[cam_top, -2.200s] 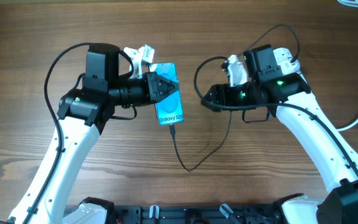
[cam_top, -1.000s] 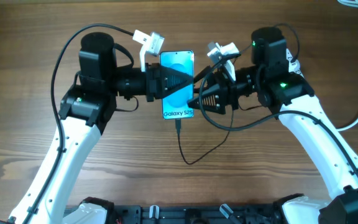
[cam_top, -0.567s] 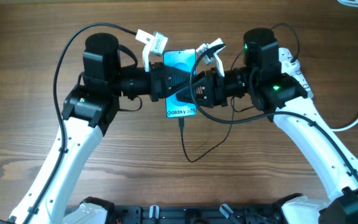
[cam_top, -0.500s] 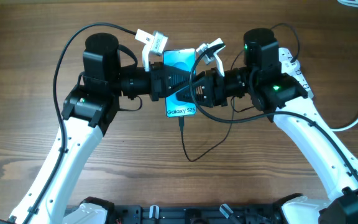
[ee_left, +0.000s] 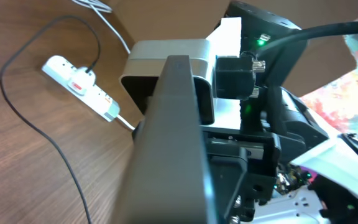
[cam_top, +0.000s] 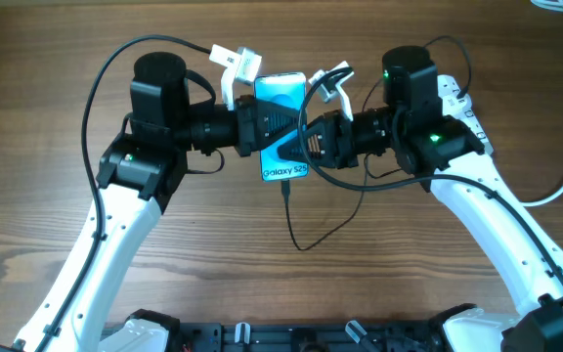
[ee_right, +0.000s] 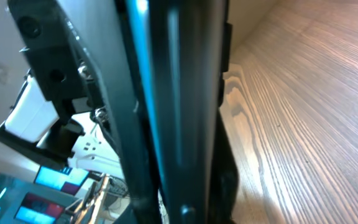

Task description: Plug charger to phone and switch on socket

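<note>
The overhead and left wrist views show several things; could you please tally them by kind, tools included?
phone: 1
charger cable: 1
power strip: 1
tools: 2 (left tool, right tool)
Total: 5

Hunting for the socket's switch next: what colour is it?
Red switch, on the white power strip; clearest in the left wrist view.

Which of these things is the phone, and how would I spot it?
Seen from above, find the middle of the wooden table, where the left pincer and right pincer meet. Between them is the phone, a flat rectangle. It alone has a bright teal screen, printed "Galaxy S25", and the thin black charger cable trails from its lower end.
</note>
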`<state>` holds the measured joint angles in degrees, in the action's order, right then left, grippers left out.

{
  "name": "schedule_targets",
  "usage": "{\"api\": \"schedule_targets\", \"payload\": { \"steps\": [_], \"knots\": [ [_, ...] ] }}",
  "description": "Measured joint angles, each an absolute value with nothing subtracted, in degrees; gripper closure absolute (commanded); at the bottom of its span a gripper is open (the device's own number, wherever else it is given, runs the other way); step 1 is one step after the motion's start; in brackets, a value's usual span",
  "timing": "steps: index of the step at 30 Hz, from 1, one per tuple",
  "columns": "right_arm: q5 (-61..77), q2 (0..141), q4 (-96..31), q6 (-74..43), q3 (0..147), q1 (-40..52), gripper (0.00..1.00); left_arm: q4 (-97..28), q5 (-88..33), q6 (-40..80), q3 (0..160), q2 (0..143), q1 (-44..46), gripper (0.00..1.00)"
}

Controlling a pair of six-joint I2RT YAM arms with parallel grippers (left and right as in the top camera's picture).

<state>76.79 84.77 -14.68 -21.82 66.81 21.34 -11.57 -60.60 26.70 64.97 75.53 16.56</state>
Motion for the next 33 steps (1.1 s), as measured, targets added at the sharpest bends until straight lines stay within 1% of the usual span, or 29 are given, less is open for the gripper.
{"api": "schedule_targets", "payload": {
  "steps": [2, 4, 7, 9, 10, 13, 15, 17, 19, 23, 24, 28, 29, 31, 33],
  "knots": [
    [77.10, 84.77, -14.55, -21.58, 66.81, 21.34, 0.87, -11.57, -60.75, 26.87, 64.97, 75.50, 16.56, 0.96],
    [77.10, 84.77, -14.46, -21.56, 66.81, 21.34, 0.84, -11.57, -60.69, 27.00, 64.97, 75.50, 16.56, 0.96],
    [77.10, 84.77, -13.67, -21.63, 66.81, 21.34, 0.77, -11.53, -60.38, 28.34, 64.97, 75.50, 16.53, 0.96],
    [76.88, 84.77, -12.60, -22.39, 66.78, 21.32, 0.76, -11.27, -59.40, 30.22, 64.97, 75.50, 16.56, 0.96],
    [76.93, 84.77, -11.38, -22.76, 66.78, 21.32, 0.77, -10.92, -59.20, 31.64, 64.97, 75.50, 16.56, 0.96],
    [77.14, 84.77, -10.13, -24.51, 66.78, 21.30, 0.87, -9.28, -58.74, 34.89, 64.97, 75.50, 16.56, 0.96],
    [78.83, 84.77, -9.80, -25.76, 66.81, 21.06, 0.91, -7.81, -59.51, 36.07, 64.97, 75.50, 16.56, 0.96],
    [81.45, 84.77, -8.49, -26.61, 66.81, 20.67, 0.92, -5.72, -61.45, 36.60, 64.97, 75.50, 16.78, 0.96],
    [82.89, 84.77, -5.82, -26.98, 66.78, 20.64, 0.95, -4.75, -62.11, 37.50, 64.97, 75.48, 16.78, 0.96],
    [86.76, 84.86, 0.64, -30.02, 66.63, 20.60, 0.96, -3.16, -63.26, 37.41, 65.17, 74.30, 16.93, 0.96],
    [86.83, 84.86, 1.04, -30.28, 66.63, 20.64, 0.96, -3.16, -63.16, 37.43, 65.21, 74.17, 16.93, 0.93],
    [87.66, 84.90, 1.69, -30.22, 66.57, 20.64, 0.96, -3.46, -63.00, 38.74, 65.25, 74.17, 16.95, 0.54],
    [88.09, 84.90, 1.87, -29.98, 66.57, 20.73, 0.96, -3.66, -62.83, 39.44, 65.25, 74.19, 16.93, 0.49],
    [88.90, 84.88, 2.09, -29.47, 66.57, 20.97, 0.96, -3.99, -62.43, 39.90, 65.23, 74.24, 16.88, 0.33],
    [89.36, 84.88, 2.24, -29.10, 66.57, 21.10, 0.96, -4.25, -62.08, 40.21, 65.23, 74.35, 16.67, 0.20]
  ]
}}
